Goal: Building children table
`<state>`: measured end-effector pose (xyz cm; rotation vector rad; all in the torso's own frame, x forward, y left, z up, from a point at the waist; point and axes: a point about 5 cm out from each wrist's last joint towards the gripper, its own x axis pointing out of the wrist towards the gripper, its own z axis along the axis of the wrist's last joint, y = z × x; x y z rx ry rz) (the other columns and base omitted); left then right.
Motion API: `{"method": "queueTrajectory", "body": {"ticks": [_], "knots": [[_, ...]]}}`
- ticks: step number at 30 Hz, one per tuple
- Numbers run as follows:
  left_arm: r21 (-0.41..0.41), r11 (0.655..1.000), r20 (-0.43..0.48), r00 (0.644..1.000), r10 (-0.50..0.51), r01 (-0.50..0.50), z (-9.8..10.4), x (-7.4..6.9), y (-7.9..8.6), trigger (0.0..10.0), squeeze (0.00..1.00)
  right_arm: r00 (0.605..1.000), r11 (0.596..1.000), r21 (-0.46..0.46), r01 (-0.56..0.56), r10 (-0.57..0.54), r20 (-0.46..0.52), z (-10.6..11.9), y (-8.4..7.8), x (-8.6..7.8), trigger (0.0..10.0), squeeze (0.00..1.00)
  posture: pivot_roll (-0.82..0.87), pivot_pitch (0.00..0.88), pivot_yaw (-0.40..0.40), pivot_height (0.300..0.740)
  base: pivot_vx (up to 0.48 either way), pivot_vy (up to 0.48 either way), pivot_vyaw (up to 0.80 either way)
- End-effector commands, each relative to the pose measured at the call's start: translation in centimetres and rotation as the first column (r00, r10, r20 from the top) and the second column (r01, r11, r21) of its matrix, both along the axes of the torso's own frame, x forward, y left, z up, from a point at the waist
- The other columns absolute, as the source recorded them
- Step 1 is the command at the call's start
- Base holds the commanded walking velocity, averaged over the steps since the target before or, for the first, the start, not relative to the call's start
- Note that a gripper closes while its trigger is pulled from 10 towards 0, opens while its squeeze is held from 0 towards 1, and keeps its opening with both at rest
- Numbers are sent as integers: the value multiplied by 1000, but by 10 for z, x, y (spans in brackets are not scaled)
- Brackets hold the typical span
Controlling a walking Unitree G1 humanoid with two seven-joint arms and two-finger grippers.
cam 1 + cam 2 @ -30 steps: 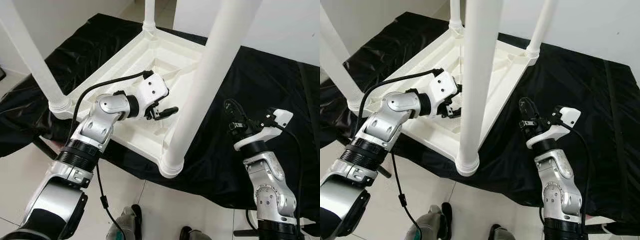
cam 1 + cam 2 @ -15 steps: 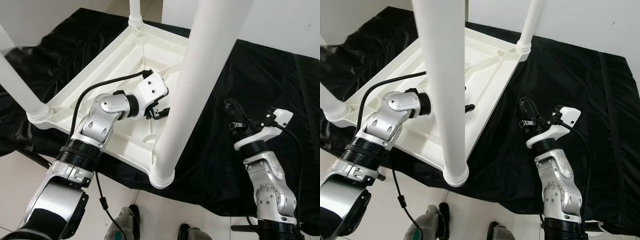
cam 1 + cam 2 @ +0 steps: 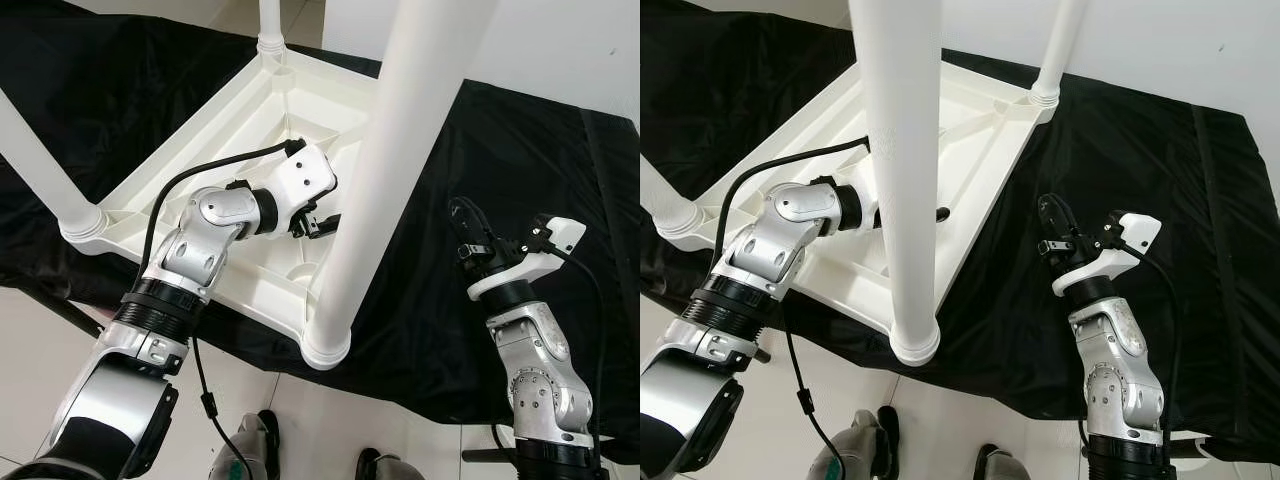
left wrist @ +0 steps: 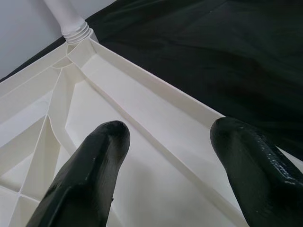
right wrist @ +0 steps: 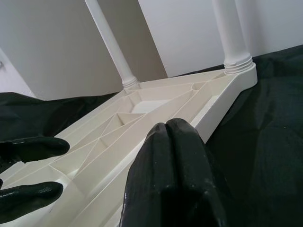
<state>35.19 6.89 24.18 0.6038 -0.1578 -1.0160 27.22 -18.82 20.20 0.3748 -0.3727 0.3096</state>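
Children's table (image 3: 250, 150), white plastic, lies upside down on the black cloth (image 3: 470, 200), all four legs seated in its corners and pointing up. Nearest us the front-corner leg (image 3: 380, 180) rises past the camera; we note its foot collar now sits lower and more to the left in the head views than a second ago, and the left-corner leg (image 3: 45, 165) has shifted left, partly out of view, so the whole picture has shifted and we read that as our own head moving, not the table. Left gripper (image 3: 318, 224) hovers inside the ribbed underside just behind that near leg, fingers (image 4: 94, 179) spread apart and empty, placed as it was a second ago. Right gripper (image 3: 468, 238) waits over the cloth off the table's right edge, fingers (image 5: 173, 175) pressed together, likewise unmoved. Farther back stands the far-corner leg (image 3: 270, 25). We judge assembly essentially complete, with righting the table likely remaining.
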Motion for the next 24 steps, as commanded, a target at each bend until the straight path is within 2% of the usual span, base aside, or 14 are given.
{"method": "queueTrajectory", "body": {"ticks": [1,24], "knots": [[-17,998,29,998,59,-58,0,2,1,10000,0,1000,1000,-1,-7,7,-6,-1,0,0,10000,0,124,195,-3,740,0,0,0],[-32,999,31,999,29,-28,1,-2,-1,10000,0,1000,1000,-1,-3,3,-5,-1,-1,1,10000,0,127,198,-1,740,0,0,0]]}}
